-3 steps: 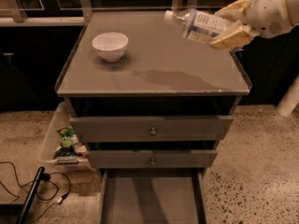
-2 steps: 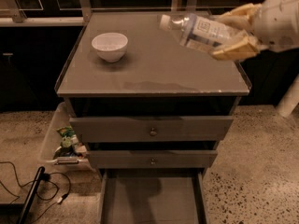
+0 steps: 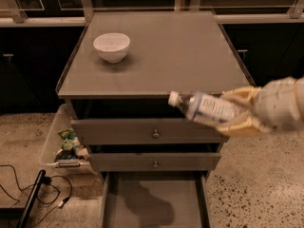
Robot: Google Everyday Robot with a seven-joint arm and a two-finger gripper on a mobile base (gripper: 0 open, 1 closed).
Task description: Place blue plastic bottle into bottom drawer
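Gripper (image 3: 239,112) lowered before top drawer (image 3: 123,131), clamping blue plastic bottle (image 3: 205,108) sideways

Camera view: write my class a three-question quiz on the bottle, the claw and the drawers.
1. True or false: the claw, at the front right of the grey cabinet, grips the small clear blue-labelled plastic bottle.
2. The bottle's white cap points: A left, B right, C straight down.
3. Fill in: the shallow grey bottom drawer stands ____.
Key: 1 true; 2 A; 3 open.
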